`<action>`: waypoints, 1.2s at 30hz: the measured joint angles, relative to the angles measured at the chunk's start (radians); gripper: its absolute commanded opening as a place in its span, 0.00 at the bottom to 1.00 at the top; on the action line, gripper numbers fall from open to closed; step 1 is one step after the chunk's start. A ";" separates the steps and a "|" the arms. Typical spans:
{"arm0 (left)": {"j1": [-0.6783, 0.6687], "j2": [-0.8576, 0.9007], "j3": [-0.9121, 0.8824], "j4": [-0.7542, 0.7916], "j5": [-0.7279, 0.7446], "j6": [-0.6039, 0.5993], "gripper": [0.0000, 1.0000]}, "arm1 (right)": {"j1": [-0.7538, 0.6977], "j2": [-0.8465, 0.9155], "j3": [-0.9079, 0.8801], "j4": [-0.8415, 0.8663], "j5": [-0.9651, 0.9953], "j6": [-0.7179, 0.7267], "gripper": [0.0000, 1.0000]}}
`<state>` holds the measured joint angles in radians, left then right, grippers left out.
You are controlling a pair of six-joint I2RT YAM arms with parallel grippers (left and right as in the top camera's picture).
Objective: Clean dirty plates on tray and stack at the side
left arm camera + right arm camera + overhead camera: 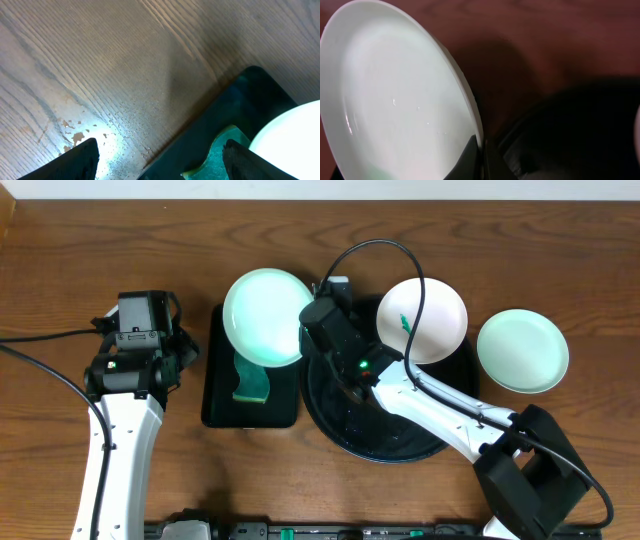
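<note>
My right gripper (306,330) is shut on the rim of a pale mint-green plate (262,315), holding it above the rectangular black tray. In the right wrist view the plate (395,100) fills the left side, its edge pinched between the fingers of the gripper (481,157). A white plate (425,320) with a green smear lies on the far rim of the round black tray (385,435). Another mint plate (522,352) lies on the table to the right. My left gripper (162,165) stands open and holds nothing, over the table by the rectangular tray's left edge.
The rectangular black tray (225,405) holds a green sponge (250,385), also seen as the sponge (220,155) in the left wrist view. A black cable (400,255) arches over the round tray. Small water drops dot the wood (120,125).
</note>
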<state>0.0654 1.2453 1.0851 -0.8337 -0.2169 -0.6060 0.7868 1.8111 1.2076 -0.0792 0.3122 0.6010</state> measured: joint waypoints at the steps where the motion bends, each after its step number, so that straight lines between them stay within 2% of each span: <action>1: 0.000 0.000 0.000 0.000 0.000 0.000 0.80 | 0.000 0.000 0.000 0.008 0.018 -0.005 0.01; 18: 0.000 0.000 0.000 0.000 0.000 0.000 0.80 | 0.000 0.000 0.001 0.070 0.195 -0.055 0.01; 36: 0.000 0.000 0.000 0.000 0.000 0.000 0.80 | 0.000 0.047 0.002 0.106 0.223 -0.080 0.01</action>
<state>0.0654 1.2453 1.0851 -0.8337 -0.2169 -0.6060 0.7868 1.8584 1.2098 0.0273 0.5354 0.5209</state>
